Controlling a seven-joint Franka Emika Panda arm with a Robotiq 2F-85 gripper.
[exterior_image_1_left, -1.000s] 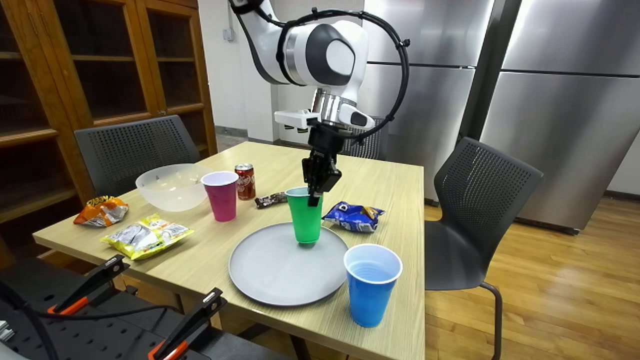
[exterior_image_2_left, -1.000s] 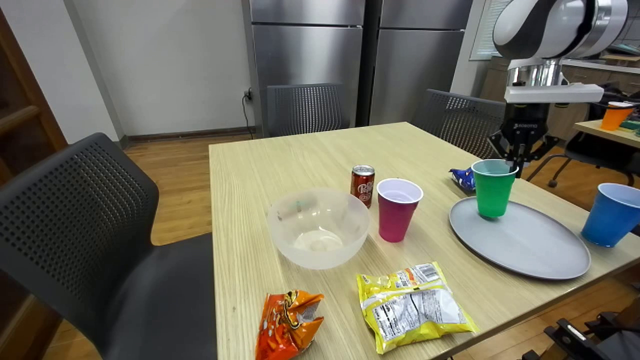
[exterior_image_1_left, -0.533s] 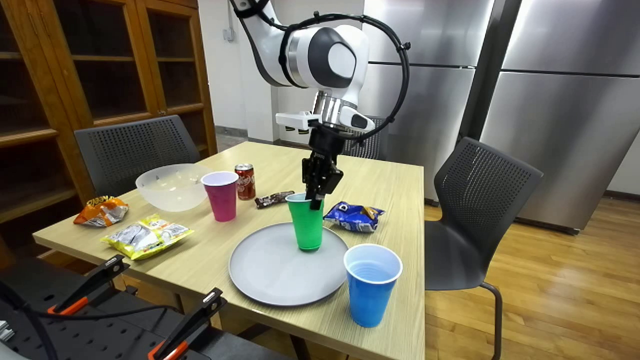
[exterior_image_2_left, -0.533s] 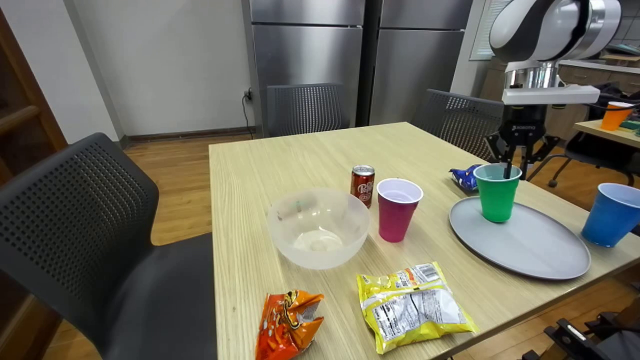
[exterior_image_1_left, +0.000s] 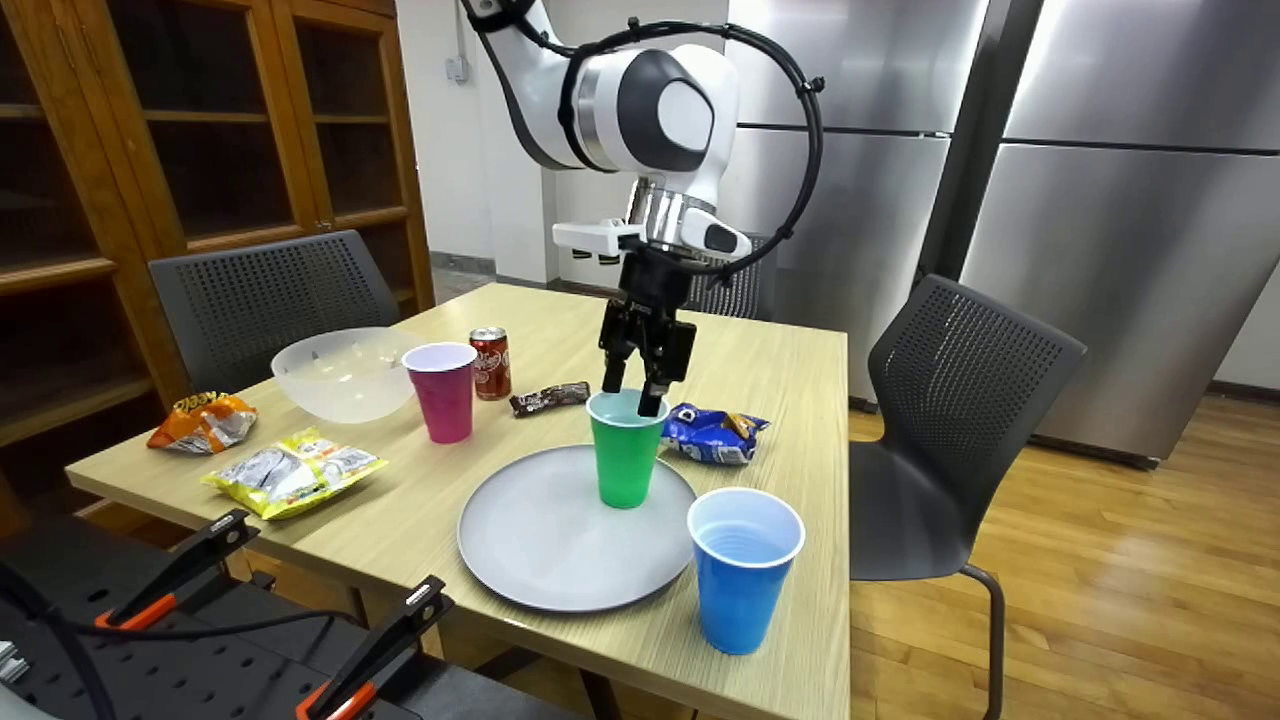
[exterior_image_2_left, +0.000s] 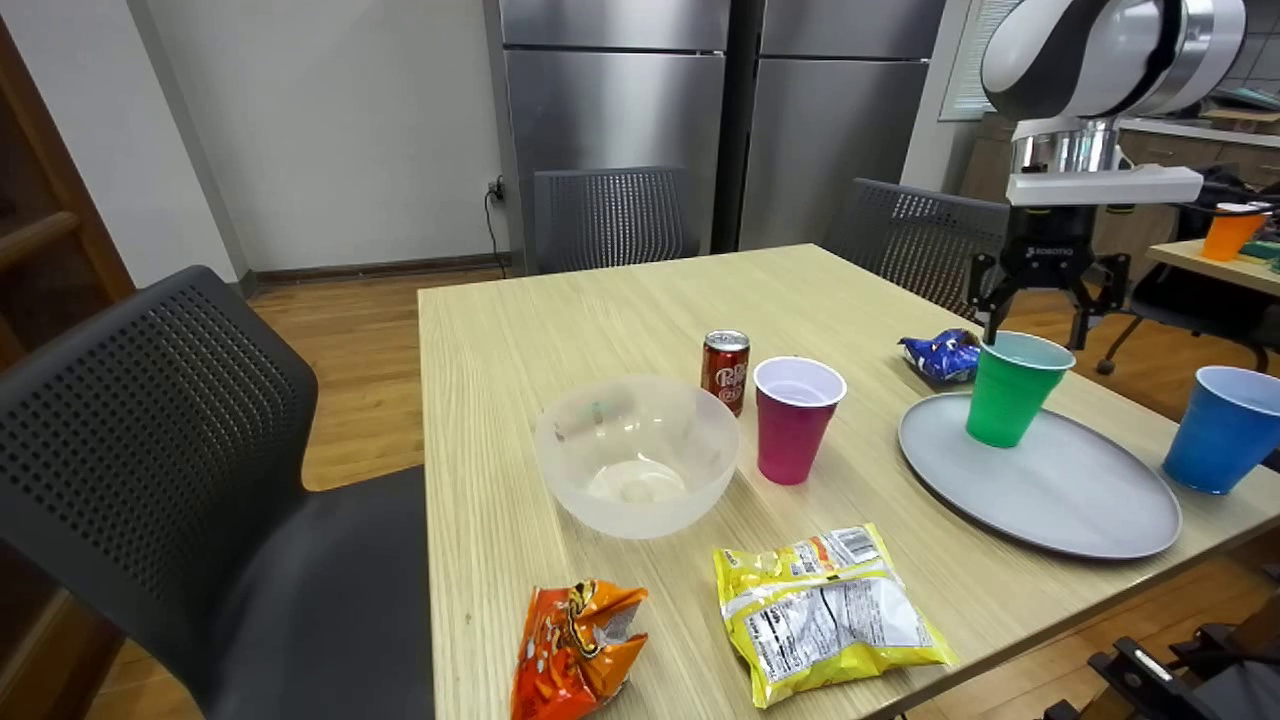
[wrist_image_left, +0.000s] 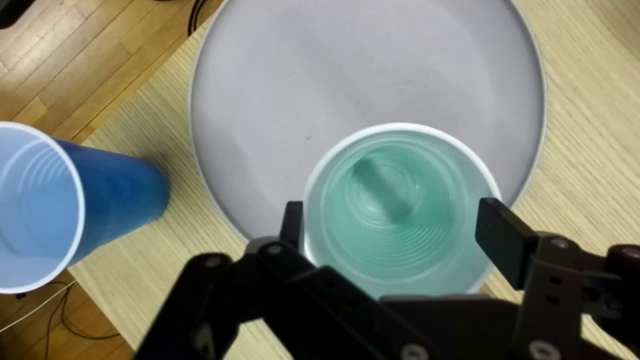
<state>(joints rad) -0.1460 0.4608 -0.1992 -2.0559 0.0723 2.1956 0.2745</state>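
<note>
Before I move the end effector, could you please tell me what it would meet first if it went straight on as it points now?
Most likely the green cup: the end effector points downward, its open fingers at opposite sides of the cup. Depth is unclear, so one may be touching it.

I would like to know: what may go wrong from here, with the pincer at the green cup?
The open pincer is right at the rim of the green cup, so a sideways move might tip it over on the grey plate. The blue cup stands near the edge of the table; a bump could perhaps push it off.
</note>
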